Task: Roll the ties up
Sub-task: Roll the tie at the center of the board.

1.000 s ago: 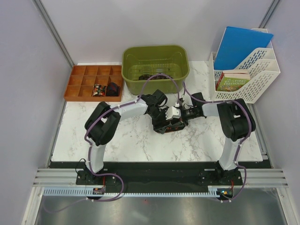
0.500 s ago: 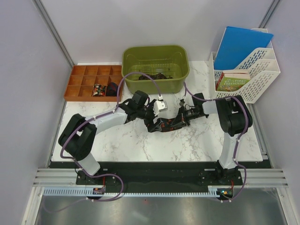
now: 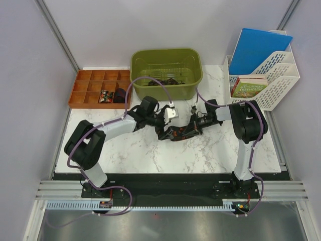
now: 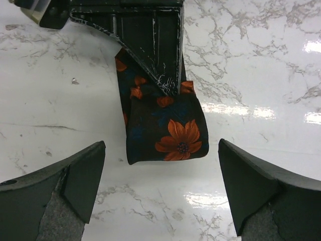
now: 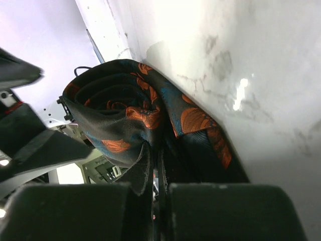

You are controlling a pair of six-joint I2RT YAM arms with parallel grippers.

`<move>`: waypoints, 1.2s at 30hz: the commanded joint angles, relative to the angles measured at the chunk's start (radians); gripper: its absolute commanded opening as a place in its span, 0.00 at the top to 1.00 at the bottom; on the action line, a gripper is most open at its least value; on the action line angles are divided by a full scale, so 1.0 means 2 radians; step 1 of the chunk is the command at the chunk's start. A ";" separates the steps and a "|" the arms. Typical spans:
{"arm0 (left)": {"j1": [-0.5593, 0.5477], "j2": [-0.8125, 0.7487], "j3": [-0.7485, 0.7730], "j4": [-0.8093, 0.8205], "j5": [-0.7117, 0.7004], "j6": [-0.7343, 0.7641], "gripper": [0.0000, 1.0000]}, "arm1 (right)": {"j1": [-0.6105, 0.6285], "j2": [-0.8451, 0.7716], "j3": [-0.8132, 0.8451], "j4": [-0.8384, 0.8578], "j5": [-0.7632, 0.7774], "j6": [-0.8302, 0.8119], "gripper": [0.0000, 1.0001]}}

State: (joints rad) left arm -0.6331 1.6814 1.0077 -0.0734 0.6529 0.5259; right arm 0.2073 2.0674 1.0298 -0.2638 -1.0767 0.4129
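A dark tie with orange flowers [image 3: 176,133] lies partly rolled on the marble table [image 3: 150,155]. In the left wrist view its folded end [image 4: 168,130] lies just ahead of my left gripper [image 4: 160,168], which is open and empty, apart from the cloth. In the top view my left gripper [image 3: 163,129] is at the tie's left end. My right gripper [image 3: 189,130] is at its right end and is shut on the tie. The right wrist view shows cloth pinched between its fingers [image 5: 235,211] and the rolled coil [image 5: 118,118] ahead. Its black body [image 4: 145,30] rests over the tie.
A green bin [image 3: 193,86] at the back holds more dark ties [image 3: 161,81]. An orange compartment tray [image 3: 85,83] at back left holds rolled ties [image 3: 113,95]. A white file rack [image 3: 271,80] with a book and a blue folder stands at back right.
My left arm has swung its elbow out to the left and its gripper has risen above the tie and stands open. The right gripper has stayed on the tie.
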 commanded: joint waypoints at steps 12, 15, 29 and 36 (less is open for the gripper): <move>-0.056 0.058 0.012 0.018 -0.043 0.099 0.24 | 0.005 0.045 0.001 -0.005 0.103 -0.029 1.00; -0.059 0.064 0.022 0.005 -0.053 0.088 0.41 | 0.015 0.035 -0.008 -0.002 0.100 -0.025 1.00; -0.061 0.078 0.036 -0.016 -0.054 0.053 0.25 | 0.044 0.015 -0.034 0.044 0.089 0.027 1.00; -0.061 0.087 0.054 -0.061 -0.073 0.063 0.56 | 0.044 0.020 -0.032 0.044 0.088 0.030 1.00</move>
State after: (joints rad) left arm -0.7486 1.8446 1.0672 -0.1619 0.5335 0.6453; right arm 0.2825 2.0567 0.9878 -0.1551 -1.0763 0.4797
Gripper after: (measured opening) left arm 0.520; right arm 0.018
